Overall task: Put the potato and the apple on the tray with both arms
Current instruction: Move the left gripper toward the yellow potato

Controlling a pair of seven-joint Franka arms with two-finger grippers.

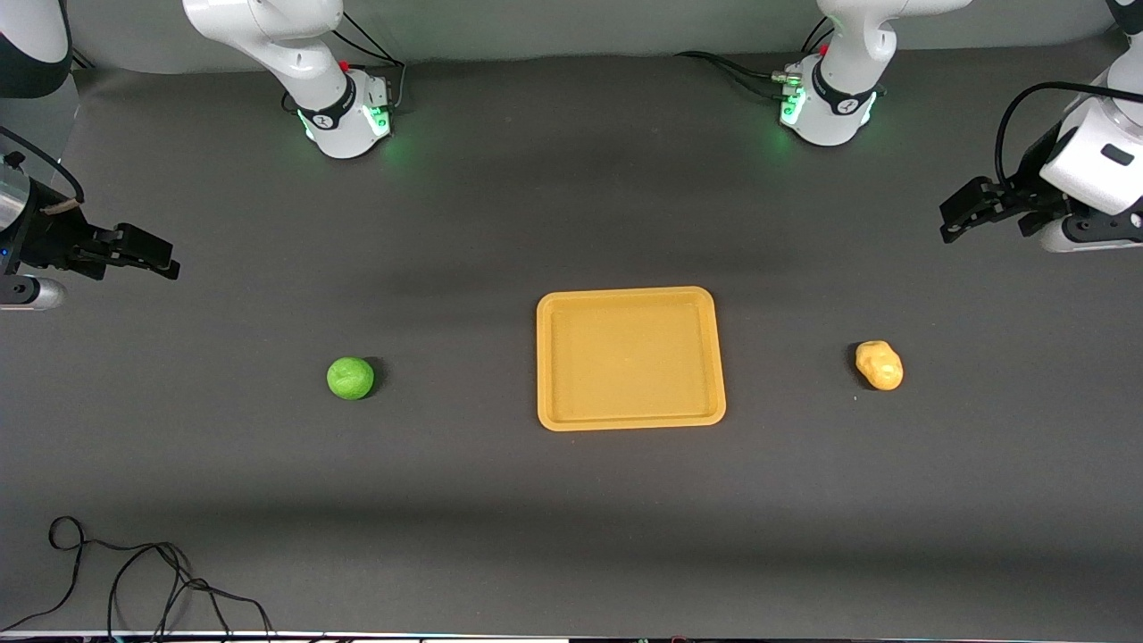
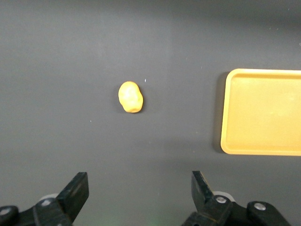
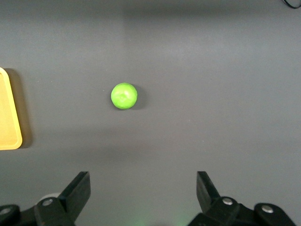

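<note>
On dark tabletop [image 1: 571,518], tray [image 1: 629,420] lying midway, apple [image 1: 350,378] sitting toward right arm's end, potato [image 1: 879,365] toward left arm's end, left end effector [image 2: 140,192] and right end effector [image 3: 143,192] hanging aloft, fingers spread wide, holding nothing.

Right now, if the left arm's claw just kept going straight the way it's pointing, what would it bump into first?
Probably the bare table, slightly short of the potato. The left gripper hangs open, and its wrist view shows the potato roughly ahead between its fingers, with nothing in the way. Depth is hard to judge.
</note>
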